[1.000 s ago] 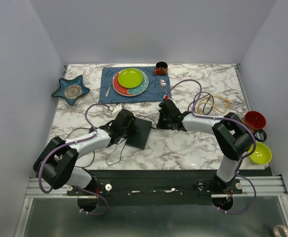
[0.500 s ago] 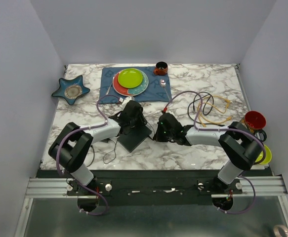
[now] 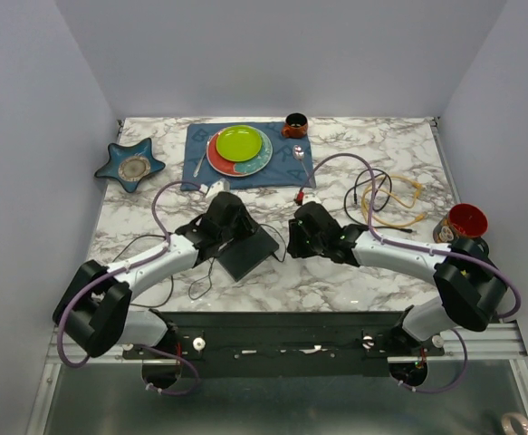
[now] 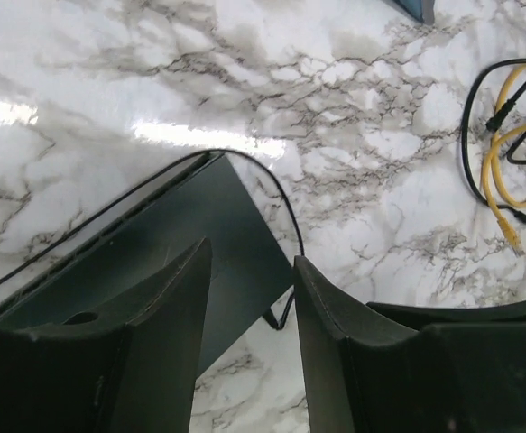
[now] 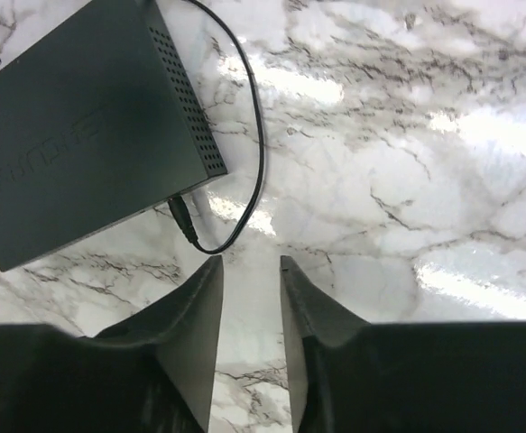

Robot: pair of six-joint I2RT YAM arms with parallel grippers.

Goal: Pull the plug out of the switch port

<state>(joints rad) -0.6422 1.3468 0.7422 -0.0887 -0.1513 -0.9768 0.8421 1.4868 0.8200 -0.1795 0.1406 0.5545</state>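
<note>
We judge the task barely begun, since the plug is not out yet. The flat matte-black rectangular switch (image 3: 248, 250) lies on the white, grey-veined marble counter (image 3: 354, 272). The small black plug (image 5: 180, 216) on its thin black cord (image 5: 261, 153) appears seated in the switch's long side. Our right gripper (image 5: 249, 298) hovers just beside that side of the switch, jaws parted a little and empty, with the plug slightly off their line. Our left gripper (image 4: 249, 329) sits over the switch, jaws about half open, clasping nothing we can see. What remains is to close on the plug and draw it from the switch. Beyond the switch lies a blue cloth placemat (image 3: 282, 174). Plain pale walls (image 3: 273, 54) enclose the counter.
</note>
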